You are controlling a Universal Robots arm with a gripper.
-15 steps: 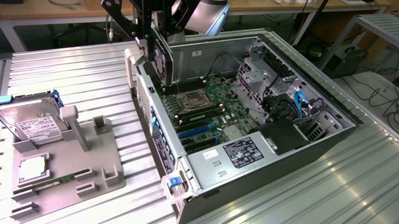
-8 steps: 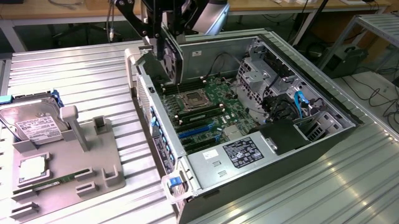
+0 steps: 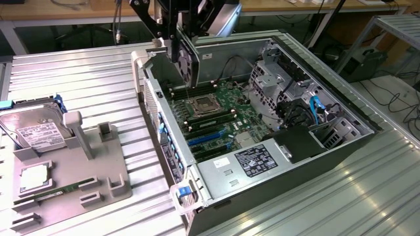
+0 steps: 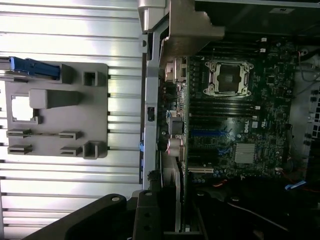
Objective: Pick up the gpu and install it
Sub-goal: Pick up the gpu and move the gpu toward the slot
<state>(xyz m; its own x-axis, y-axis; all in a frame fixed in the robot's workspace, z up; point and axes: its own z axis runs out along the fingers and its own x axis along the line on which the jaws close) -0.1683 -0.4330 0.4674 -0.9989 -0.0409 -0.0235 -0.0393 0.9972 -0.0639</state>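
Held the gpu (image 3: pixel 184 56) between the fingers of the gripper (image 3: pixel 172 33), closed on its upper edge. Hung it in the air over the far end of the open computer case (image 3: pixel 226 61), above the motherboard (image 3: pixel 217 115). Showed as a thin dark slab with a paler rim and a silver bracket (image 3: pixel 157 46) at one end. Stood on edge, flat faces upright, long axis roughly level. Pointed the bracket end toward the exterior view's left, just above the case's rear wall (image 3: pixel 153 98), and the other end toward the exterior view's right. Could not tell green board from black cooler on it. Merged along the lower edge with the dark inside of the case. Cut off the gripper's upper part at the picture's edge. Could not pick the gpu out from the case wall and the black gripper body in the wrist view.
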